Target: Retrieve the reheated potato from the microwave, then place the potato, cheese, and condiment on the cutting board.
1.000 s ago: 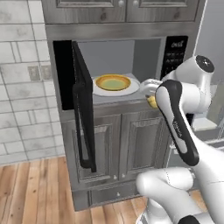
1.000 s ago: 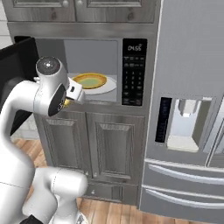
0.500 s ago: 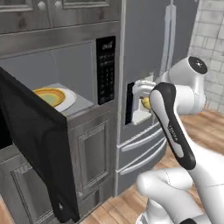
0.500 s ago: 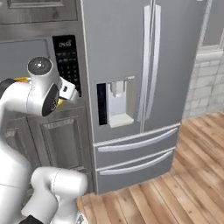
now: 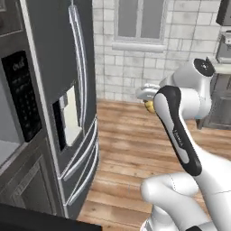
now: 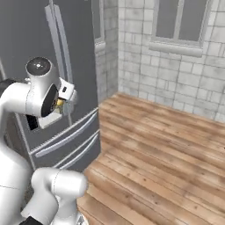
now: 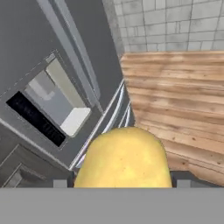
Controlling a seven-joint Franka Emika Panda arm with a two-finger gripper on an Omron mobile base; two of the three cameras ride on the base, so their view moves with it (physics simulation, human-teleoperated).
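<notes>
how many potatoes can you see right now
1: the potato sits between the jaws of the gripper, carried in front of the fridge over the wood floor. No others visible.

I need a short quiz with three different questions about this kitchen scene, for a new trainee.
1. True or false: the jaws are shut on the potato.
2. Which appliance stands at the left in the right base view? A) refrigerator B) oven C) dishwasher
3. Fill in: the floor is made of ____ planks.

Key: 1 true; 2 A; 3 wooden.
</notes>
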